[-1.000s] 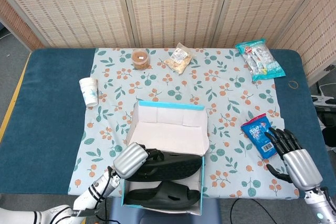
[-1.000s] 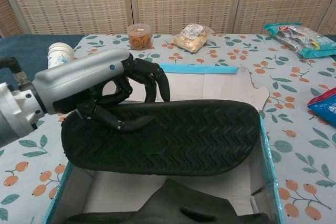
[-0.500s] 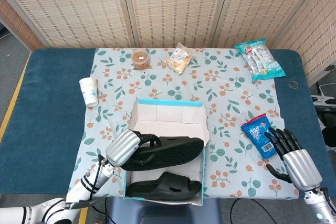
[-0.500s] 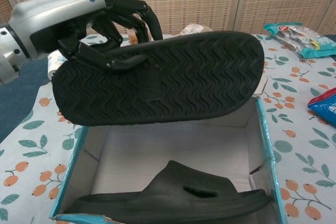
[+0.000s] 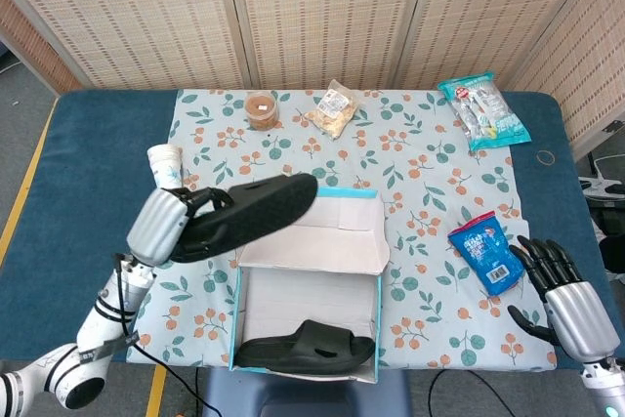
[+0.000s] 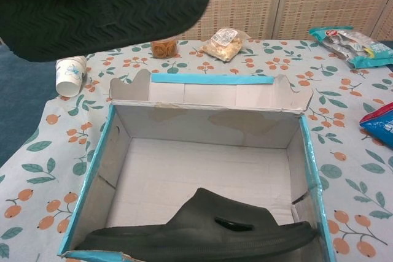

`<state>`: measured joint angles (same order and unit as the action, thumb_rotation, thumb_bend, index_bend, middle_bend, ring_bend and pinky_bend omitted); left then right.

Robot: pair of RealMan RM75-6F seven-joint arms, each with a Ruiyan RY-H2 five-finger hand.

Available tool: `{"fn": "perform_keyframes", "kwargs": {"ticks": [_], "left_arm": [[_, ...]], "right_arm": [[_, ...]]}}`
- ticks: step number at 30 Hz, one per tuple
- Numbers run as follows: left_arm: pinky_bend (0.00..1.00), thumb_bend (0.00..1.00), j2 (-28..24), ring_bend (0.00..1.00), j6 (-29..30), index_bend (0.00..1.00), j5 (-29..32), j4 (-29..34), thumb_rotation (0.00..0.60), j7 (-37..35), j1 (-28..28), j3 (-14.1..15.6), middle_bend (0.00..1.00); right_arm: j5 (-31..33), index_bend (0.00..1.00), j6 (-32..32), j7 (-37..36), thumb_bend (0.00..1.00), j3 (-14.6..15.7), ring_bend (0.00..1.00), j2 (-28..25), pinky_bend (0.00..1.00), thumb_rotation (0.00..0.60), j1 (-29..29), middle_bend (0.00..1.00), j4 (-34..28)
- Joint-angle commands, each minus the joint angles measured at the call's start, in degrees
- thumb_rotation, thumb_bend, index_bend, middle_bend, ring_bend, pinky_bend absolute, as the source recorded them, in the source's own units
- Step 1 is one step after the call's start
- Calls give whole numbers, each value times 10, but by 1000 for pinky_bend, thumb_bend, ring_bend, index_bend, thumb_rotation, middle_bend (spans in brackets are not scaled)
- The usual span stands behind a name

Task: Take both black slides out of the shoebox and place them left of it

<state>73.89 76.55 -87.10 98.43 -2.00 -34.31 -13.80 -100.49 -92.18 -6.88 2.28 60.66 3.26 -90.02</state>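
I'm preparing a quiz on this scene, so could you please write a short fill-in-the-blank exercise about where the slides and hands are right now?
1. The left hand holds one black slide in the ____, above the table.
2. The other slide lies inside the ____.
3. The right hand holds ____.
4. The paper cup stands to the ____ of the box in the head view.

Missing words: air; shoebox; nothing; left
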Motion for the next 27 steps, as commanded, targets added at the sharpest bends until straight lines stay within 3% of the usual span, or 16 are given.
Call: {"fn": "perform_keyframes", "kwargs": {"ticks": [1,6,14,24,27], "left_arm": [[712,628,-18,682,20,821,21,-126,600,24,26,-2,863],[712,622,18,681,11,821,49,-273,600,-18,43,14,858],[715,623,105,682,6,821,57,-506,600,-26,49,31,858],[725,613,195,685,-15,823,60,-703,600,9,72,62,862],[723,611,217,683,-31,820,58,-733,600,23,76,71,857]], "right_arm": [[-3,0,-2,-3,193,2,0,-2,0,600,-1,0,0],[-12,0,-8,-7,193,7,0,-6,0,600,-5,0,-1],[-15,0,-15,-19,193,12,0,-19,0,600,-10,0,-6],[-18,0,-8,-24,193,17,0,-25,0,600,-10,0,-7],[-20,0,-5,-22,193,19,0,-26,0,600,-9,0,-10]]}}
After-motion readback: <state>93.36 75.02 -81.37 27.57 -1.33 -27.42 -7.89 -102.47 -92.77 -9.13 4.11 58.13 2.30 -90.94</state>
